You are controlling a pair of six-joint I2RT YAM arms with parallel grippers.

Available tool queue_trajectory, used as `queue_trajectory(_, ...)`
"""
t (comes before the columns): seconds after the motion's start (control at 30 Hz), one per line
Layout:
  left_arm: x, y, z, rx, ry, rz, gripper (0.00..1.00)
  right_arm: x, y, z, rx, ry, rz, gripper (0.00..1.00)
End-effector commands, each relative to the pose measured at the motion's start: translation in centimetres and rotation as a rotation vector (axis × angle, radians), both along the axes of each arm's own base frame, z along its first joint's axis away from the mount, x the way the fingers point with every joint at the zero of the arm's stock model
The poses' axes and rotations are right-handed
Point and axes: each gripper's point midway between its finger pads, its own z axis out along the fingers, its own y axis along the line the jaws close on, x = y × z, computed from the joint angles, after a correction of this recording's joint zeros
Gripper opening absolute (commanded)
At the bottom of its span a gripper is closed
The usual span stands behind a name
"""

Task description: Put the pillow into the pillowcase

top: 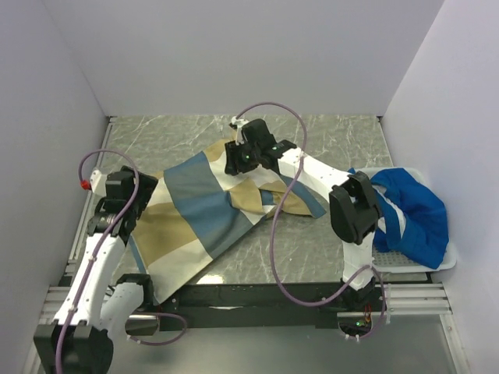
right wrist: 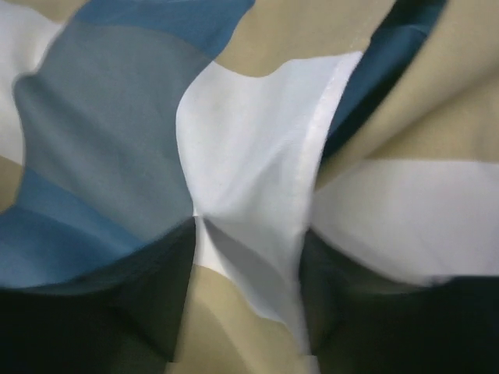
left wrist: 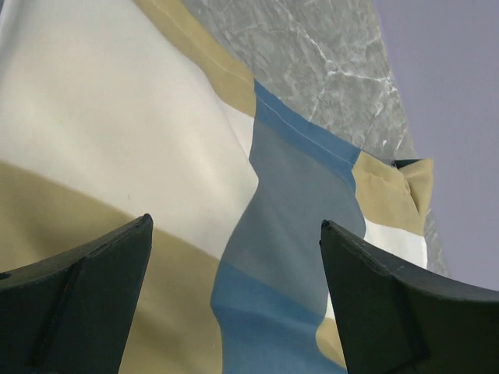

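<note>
The pillowcase (top: 207, 210), in tan, slate-blue and white blocks, lies rumpled across the middle of the table. My right gripper (top: 235, 164) is at its far edge and is closing on a fold of white and tan fabric (right wrist: 249, 234); its dark fingers (right wrist: 148, 304) are still about half open. My left gripper (top: 137, 199) is open and empty just above the pillowcase's left part (left wrist: 257, 257), with the fingertips (left wrist: 132, 241) wide apart. The cream pillow is not visible in any view.
A white tray (top: 413, 266) at the right edge holds a bright royal-blue cloth (top: 417, 209) with white stripes. The grey marble tabletop (top: 327, 140) is bounded by white walls at the back and on both sides. A purple cable (top: 274, 226) loops over the pillowcase's right side.
</note>
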Motion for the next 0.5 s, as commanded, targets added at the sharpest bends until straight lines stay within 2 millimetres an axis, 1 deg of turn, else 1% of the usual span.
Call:
queue_trajectory(0.0,3.7,-1.3,2.5,-0.001,-0.093,-0.145,0.92,2.6,-1.4,1.4,0.032,0.033,-0.01,0.23)
queue_trajectory(0.03,4.4,-1.6,3.2,0.0,-0.106,-0.163,0.91,4.1,-2.9,1.6,0.032,0.036,-0.07,0.08)
queue_trajectory(0.07,5.3,-1.8,2.4,-0.003,-0.071,-0.175,0.91,6.9,-6.0,2.1,0.042,0.028,-0.173,0.0)
queue_trajectory(0.1,6.1,-2.2,2.7,-0.004,-0.077,-0.204,0.9,8.5,-8.0,1.5,0.061,0.061,-0.269,0.0)
queue_trajectory(0.13,7.1,-2.2,2.8,0.001,-0.059,-0.207,0.9,9.6,-9.6,1.1,0.077,0.083,-0.323,0.0)
queue_trajectory(0.17,7.5,-2.3,2.7,-0.001,-0.049,-0.213,0.9,10.2,-10.7,0.1,0.078,0.127,-0.349,0.0)
queue_trajectory(0.2,8.0,-2.2,3.2,0.005,-0.055,-0.215,0.9,11.1,-12.6,-0.2,0.089,0.144,-0.39,0.0)
queue_trajectory(0.23,8.2,-2.0,2.5,0.015,-0.031,-0.207,0.91,11.1,-12.8,-0.5,0.083,0.143,-0.391,0.0)
queue_trajectory(0.3,8.4,-1.4,2.1,0.034,-0.018,-0.182,0.92,10.6,-13.0,-1.3,0.072,0.138,-0.381,0.0)
queue_trajectory(0.33,8.5,-1.3,1.7,0.029,-0.01,-0.171,0.92,10.6,-13.0,-1.6,0.071,0.142,-0.377,0.0)
queue_trajectory(0.37,8.5,-1.3,1.5,0.026,-0.007,-0.17,0.92,10.4,-13.2,-2.4,0.062,0.157,-0.385,0.0)
queue_trajectory(0.47,8.8,-1.2,0.3,0.025,0.022,-0.165,0.91,10.6,-13.5,-3.2,0.052,0.171,-0.398,0.0)
